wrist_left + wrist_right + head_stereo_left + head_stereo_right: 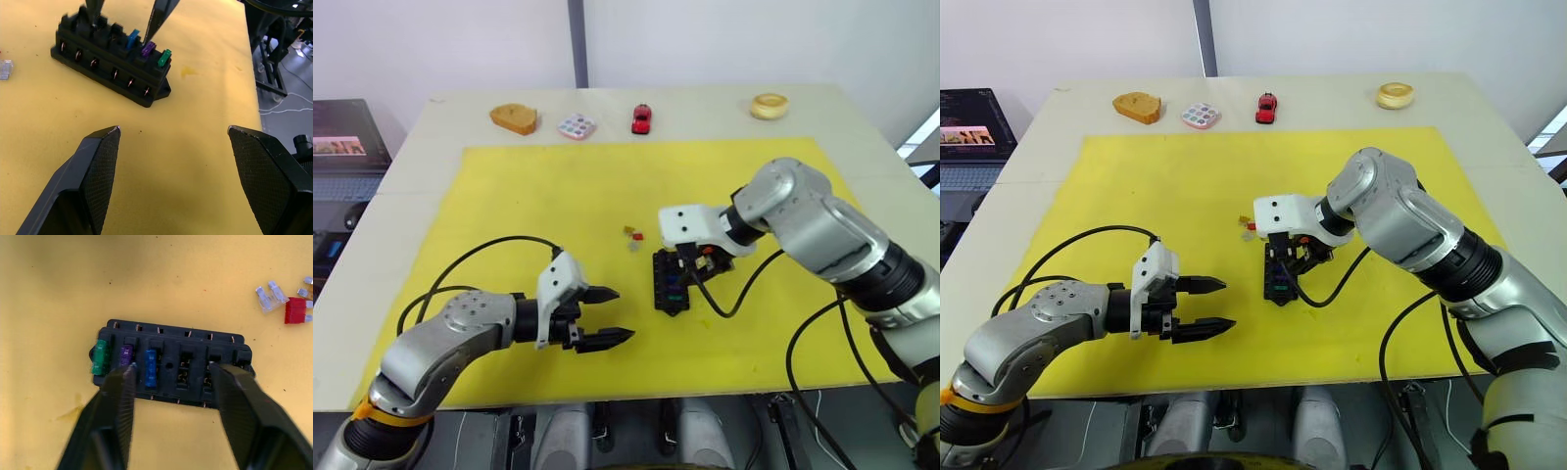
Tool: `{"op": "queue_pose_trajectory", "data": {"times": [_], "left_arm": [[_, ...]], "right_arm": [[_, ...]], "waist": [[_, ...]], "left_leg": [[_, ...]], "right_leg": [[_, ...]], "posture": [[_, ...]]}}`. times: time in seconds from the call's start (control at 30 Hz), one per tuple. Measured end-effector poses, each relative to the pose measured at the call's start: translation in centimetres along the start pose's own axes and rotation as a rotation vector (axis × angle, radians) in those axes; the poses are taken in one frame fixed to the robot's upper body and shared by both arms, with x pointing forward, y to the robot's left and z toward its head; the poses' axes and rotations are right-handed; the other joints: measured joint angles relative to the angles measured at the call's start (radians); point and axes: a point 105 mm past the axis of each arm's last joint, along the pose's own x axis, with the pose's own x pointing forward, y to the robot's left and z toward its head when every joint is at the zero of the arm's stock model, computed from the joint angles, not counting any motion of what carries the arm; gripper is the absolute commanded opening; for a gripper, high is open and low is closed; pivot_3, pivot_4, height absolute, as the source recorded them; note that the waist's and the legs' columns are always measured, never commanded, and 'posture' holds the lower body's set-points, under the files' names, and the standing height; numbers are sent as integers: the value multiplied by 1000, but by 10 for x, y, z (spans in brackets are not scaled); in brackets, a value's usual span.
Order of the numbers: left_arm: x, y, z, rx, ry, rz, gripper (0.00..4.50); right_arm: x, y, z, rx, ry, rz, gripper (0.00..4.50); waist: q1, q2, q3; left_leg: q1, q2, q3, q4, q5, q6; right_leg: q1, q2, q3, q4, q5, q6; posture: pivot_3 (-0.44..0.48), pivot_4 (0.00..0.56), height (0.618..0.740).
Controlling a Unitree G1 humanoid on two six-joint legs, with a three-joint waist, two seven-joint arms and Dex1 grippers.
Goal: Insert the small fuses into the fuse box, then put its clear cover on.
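Fingers (pixel 117 401) of both grippers spread, empty | 3 fuses (pixel 126 360) seated | red fuse (pixel 295 310): tiny, light, slippery; pinch flat faces.

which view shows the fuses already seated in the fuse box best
The right wrist view: it looks straight down on the fuse box, showing green, purple and blue fuses seated. The left wrist view shows them side-on; in the head views the right hand partly hides the box.
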Motion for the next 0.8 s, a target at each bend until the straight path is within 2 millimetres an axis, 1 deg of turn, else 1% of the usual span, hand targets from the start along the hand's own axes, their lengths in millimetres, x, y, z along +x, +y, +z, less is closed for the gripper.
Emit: {"op": "queue_pose_trajectory", "data": {"times": [0.2, 0.3, 0.37, 0.43, 0.5, 0.57, 0.6, 0.63, 0.7, 0.8], "left_arm": [[-1, 0, -1, -1, 3, -5, 3676], [-5, 4, -3, -6, 16, 2, 3676], [-11, 13, 2, 3, 14, 29, 3676], [-18, 20, 13, 29, -6, 48, 3676], [-22, 23, 24, 57, -19, 50, 3676], [-27, 26, 33, 86, -2, 30, 3676], [-31, 27, 35, 100, 21, 20, 3676], [-33, 28, 34, 102, 38, 16, 3676], [-35, 32, 34, 98, 53, 2, 3676], [-34, 34, 33, 108, 60, -16, 3676]], "right_arm": [[-15, -10, -3, 78, -78, -19, 2457], [-26, -13, -4, 98, -177, -28, 2457], [-31, -11, -5, 107, -288, -23, 2457], [-30, -4, -10, 108, -361, -7, 2457], [-28, -1, -14, 130, -420, -6, 1914], [-22, 3, -20, 120, -487, -33, 1173], [-16, 7, -25, 140, -506, -29, 628], [-14, 8, -26, 156, -534, -24, 101], [-11, 9, -22, 181, -594, -16, 39], [-12, 9, -22, 182, -615, -30, 39]], "waist": [[2, 0, 0], [2, 0, 0], [3, 0, 0], [5, 0, 0], [4, 0, 0], [4, 0, 0], [3, 0, 0], [2, 0, 0], [0, 0, 0], [2, 0, 0]], "left_leg": [[0, 0, 0, 0, 0, 0], [0, 0, 0, 0, 0, 0], [0, 0, 0, 0, 0, 0], [0, 0, 0, 0, 0, 0], [0, 0, 0, 1, 1, 1], [0, 0, 0, 1, 1, 2], [1, 0, 0, 1, 1, 2], [1, 0, 1, 1, 1, 2], [1, 1, 1, 1, 1, 2], [1, 1, 1, 1, 2, 2]], "right_leg": [[0, 0, 0, 0, 0, 0], [0, 0, 0, 0, 0, 0], [1, 0, 0, 0, 0, 0], [1, 1, 0, 0, 0, 0], [2, 1, 0, 0, 0, 0], [2, 1, 0, 0, 0, 0], [2, 1, 0, 1, 0, 0], [2, 1, 0, 1, 0, 0], [1, 2, 0, 1, 0, 0], [1, 2, 0, 1, 0, 0]], "posture": [[0, 150, 740], [0, 150, 740], [0, 150, 740], [0, 150, 740], [0, 150, 740], [0, 150, 740], [0, 150, 740], [0, 150, 740], [0, 150, 740], [0, 150, 740]]}}
